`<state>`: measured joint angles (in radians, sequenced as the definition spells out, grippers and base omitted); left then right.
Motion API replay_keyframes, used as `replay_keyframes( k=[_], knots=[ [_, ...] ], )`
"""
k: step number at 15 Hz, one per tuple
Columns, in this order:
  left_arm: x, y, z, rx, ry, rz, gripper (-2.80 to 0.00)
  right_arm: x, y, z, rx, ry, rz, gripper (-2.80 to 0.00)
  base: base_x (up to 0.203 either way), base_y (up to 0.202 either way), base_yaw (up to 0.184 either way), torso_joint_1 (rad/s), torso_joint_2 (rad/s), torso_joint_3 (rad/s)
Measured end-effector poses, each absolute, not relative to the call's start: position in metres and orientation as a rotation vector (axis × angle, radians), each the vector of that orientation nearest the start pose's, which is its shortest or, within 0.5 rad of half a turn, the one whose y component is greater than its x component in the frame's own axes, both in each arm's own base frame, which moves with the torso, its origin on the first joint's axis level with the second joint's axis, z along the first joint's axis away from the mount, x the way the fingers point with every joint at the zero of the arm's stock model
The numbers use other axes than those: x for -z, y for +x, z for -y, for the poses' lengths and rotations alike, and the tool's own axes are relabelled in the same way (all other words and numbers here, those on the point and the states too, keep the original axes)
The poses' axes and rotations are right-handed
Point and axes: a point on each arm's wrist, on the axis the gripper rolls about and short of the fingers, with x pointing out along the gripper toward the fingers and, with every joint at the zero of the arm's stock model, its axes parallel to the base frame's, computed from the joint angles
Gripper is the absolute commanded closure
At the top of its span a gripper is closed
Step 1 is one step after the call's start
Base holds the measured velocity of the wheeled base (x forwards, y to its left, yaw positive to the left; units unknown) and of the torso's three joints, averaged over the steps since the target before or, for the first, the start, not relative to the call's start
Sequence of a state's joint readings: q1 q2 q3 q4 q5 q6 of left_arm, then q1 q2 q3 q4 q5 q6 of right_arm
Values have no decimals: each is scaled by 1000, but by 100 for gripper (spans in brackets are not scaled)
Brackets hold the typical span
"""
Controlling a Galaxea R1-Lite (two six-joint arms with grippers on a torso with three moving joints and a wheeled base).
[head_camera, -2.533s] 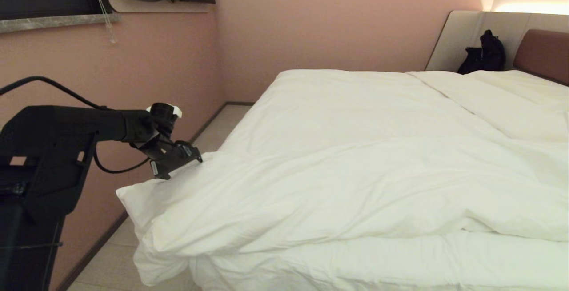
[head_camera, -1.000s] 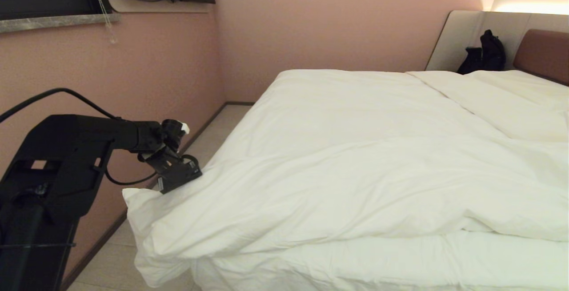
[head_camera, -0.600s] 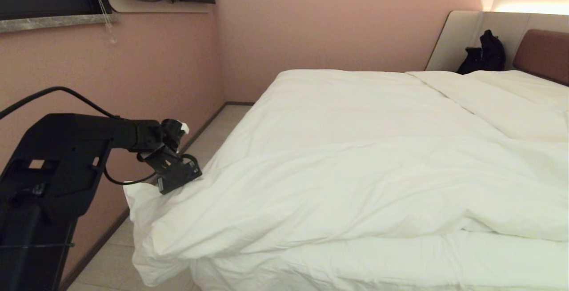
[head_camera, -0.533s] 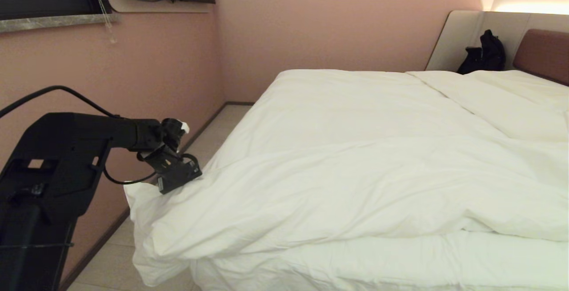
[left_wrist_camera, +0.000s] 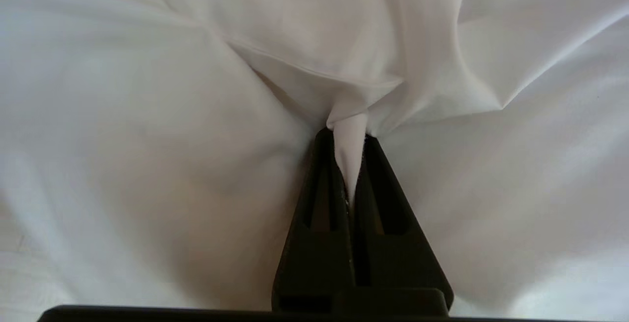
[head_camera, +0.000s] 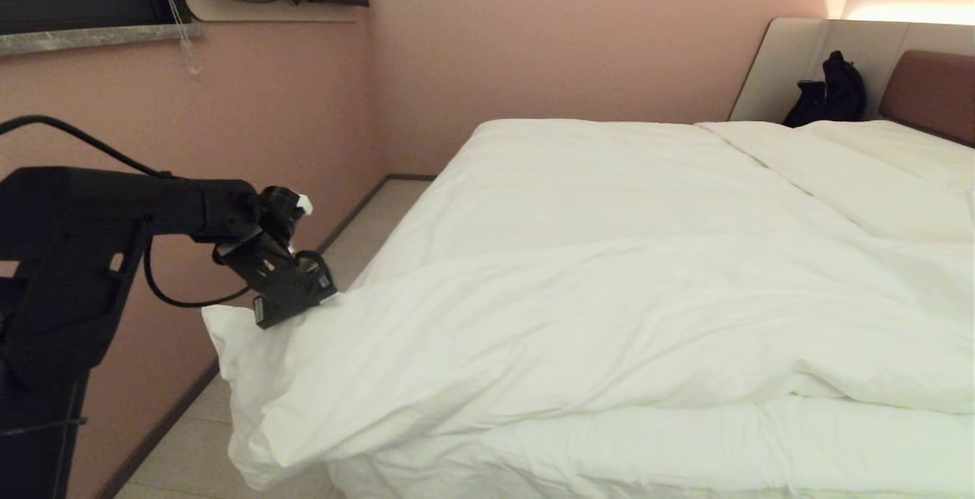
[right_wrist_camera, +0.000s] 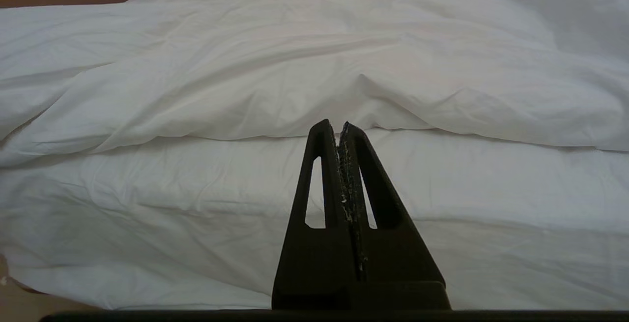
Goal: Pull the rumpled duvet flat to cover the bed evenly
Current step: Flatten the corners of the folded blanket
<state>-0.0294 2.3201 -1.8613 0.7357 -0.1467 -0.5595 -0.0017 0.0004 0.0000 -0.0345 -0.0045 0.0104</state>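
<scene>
Left wrist view: left tool [left_wrist_camera: 350,137] clamped on a pinch of the duvet [left_wrist_camera: 147,115].

headboard [head_camera: 933,91] cut off at right edge

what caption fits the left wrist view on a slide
Left gripper fingers pinching a fold of the puffy white duvet.

Duvet [head_camera: 609,316] rumpled on bed [head_camera: 933,91].
White, puffy quilt is bunched across the foot end; its near-left corner is pinched up, overhanging the bed's edge.
</scene>
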Motion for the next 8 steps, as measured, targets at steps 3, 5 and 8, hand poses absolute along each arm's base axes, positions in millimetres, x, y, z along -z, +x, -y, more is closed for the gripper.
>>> replay_keyframes(
  k=[3,5,8],
  knots=[
    [-129,405,16,-132,-531,-1242,0,-79,-23,0,6,10,34,0,0,0,0,0,0,0],
    [-136,386,15,-121,-515,-1263,0,-79,-23,0,6,11,34,0,0,0,0,0,0,0],
    [-138,355,15,-97,-470,-1312,0,-79,-23,0,6,11,35,0,0,0,0,0,0,0]
  ],
)
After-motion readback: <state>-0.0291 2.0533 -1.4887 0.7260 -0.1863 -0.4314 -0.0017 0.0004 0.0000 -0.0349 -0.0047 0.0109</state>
